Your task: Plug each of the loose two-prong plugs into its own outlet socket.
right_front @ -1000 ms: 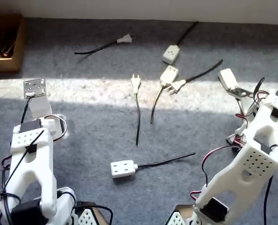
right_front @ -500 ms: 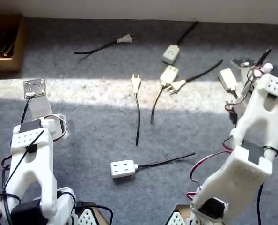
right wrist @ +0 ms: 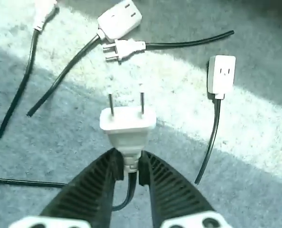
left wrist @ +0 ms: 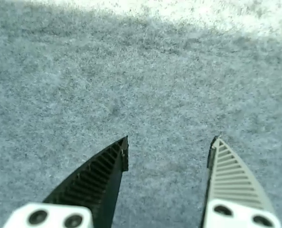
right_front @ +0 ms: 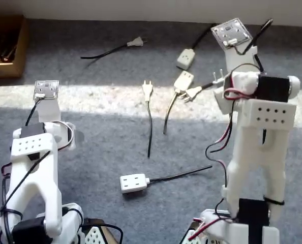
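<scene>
The right gripper (right wrist: 127,164) is clamped on the neck of a white two-prong plug (right wrist: 127,124), where the black cord (right wrist: 126,190) leaves the body, and the plug is held above the grey carpet (right wrist: 259,137) with both prongs pointing away from the jaws. Beyond the prongs a second plug (right wrist: 126,46) is seen lying just beside a white outlet socket (right wrist: 119,19), and a single outlet socket (right wrist: 221,72) is seen off to one side, face up. The left gripper (left wrist: 169,147) is held with its jaws apart over bare carpet, nothing between them. The held plug is judged to be light and rigid, with smooth plastic that could pivot in so narrow a grip once the prongs are pushed against a socket. A firmer hold would be had on the flat sides of the body. The limp cord is expected to drag little.
</scene>
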Tool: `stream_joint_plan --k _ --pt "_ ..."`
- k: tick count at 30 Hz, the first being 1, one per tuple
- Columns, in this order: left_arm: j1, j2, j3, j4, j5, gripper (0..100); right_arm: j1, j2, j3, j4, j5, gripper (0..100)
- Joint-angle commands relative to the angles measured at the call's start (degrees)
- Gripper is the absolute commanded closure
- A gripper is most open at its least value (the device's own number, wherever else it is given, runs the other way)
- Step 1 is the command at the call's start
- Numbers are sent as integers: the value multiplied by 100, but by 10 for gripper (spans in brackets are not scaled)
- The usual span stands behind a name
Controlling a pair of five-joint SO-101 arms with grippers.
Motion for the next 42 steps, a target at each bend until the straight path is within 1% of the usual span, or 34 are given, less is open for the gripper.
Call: stream_joint_plan --k 1,5,9,13,16,19,21,23,25,28,31,33,36,37,39,42 --pt "207 -180 -760 651 -79 723 -303 -1297 673 -356 -237 992" --pt "567 -189 -1446 1319 -70 723 -470 -2563 2070 -743 -527 992" --pt "1095 -189 -2044 2031 -62 723 -629 -3873 4207 -1780 -554 992" --pt "1385 -189 -2527 2620 -70 723 -884 -4919 5903 -2527 -536 992" --pt "1534 -356 -2774 2866 -158 723 -1341 -5262 6571 -2703 -536 992" --pt "1956 -1051 -2738 2901 -598 723 -1930 -5297 6870 -2695 -536 992" --pt "2220 -1719 -2536 2901 -695 723 -2281 -5314 6949 -2686 -536 992" --pt "2325 -2440 -2132 2884 -826 723 -2642 -5297 6949 -2668 -536 992" --pt "2202 -3160 -1525 2752 -835 723 -2993 -5270 6932 -2580 -536 992" --pt "1754 -4242 -198 1899 -818 720 -3433 -5103 6809 -2220 -484 992" --pt "1516 -5341 1015 1231 -818 719 -3635 -4699 6703 -2141 -475 992" --pt "1499 -6088 1631 1020 -809 719 -3741 -4400 6695 -2167 -484 992" --pt "1578 -7125 2220 949 -809 718 -3952 -3969 6695 -2387 -527 992" --pt "1657 -7424 2360 967 -800 717 -4031 -3837 6677 -2501 -659 992" --pt "1807 -7890 2571 967 -791 687 -4233 -3530 6457 -2686 -976 992" --pt "1991 -7785 2721 923 -536 586 -4708 -3002 5895 -2686 -1433 992"
